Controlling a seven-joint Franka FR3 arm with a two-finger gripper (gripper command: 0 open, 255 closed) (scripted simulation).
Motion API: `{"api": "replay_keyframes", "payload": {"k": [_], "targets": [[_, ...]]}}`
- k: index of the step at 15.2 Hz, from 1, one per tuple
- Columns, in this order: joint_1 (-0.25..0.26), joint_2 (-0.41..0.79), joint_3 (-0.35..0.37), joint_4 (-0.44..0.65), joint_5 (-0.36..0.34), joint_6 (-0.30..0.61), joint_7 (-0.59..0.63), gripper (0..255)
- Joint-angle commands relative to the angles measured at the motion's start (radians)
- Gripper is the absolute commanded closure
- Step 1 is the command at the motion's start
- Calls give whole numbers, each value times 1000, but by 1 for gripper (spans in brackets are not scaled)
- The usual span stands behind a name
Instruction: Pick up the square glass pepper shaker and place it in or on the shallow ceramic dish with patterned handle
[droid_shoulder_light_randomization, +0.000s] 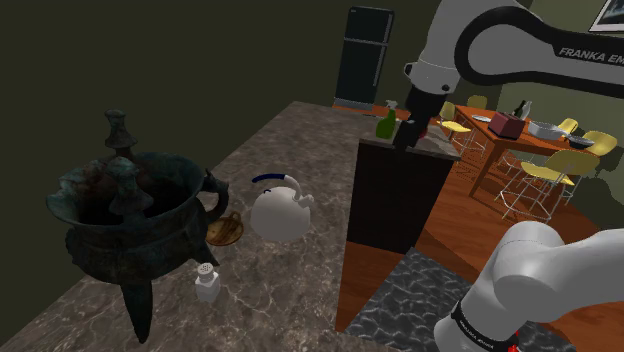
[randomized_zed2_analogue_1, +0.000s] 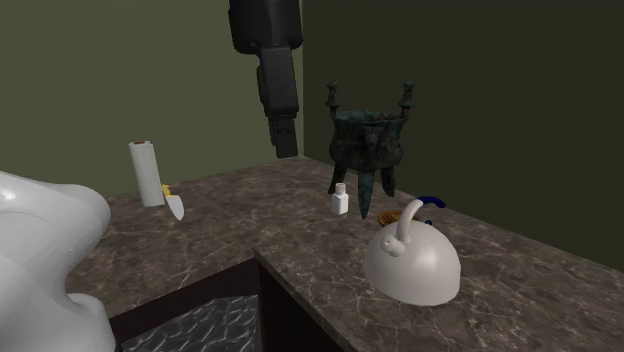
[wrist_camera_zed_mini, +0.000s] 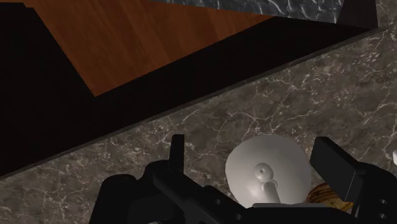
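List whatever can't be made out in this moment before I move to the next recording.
1. Dish, shoulder view: partly covered by the tripod vessel and the white kettle; its handle pattern is unreadable.
2. Same dish, wrist view: a brown sliver beside the kettle, the rest covered by the gripper.
3. Shaker: too small in both exterior views to tell its material.

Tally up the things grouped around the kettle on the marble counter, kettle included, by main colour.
White: 2, kettle and pepper shaker
Dark green: 1, tripod vessel
Brown: 1, shallow dish
Total: 4
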Motion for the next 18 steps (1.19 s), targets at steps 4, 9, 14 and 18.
{"api": "replay_keyframes", "payload": {"k": [4, 9, 14, 18], "targets": [[19, 54, 52, -4, 34, 46, 56, 0], [47, 163, 138, 11, 80, 124, 147, 0], [68, 294, 223, 55, 107, 198, 238, 0], [80, 413, 289, 110, 111, 251, 314, 0]]}}
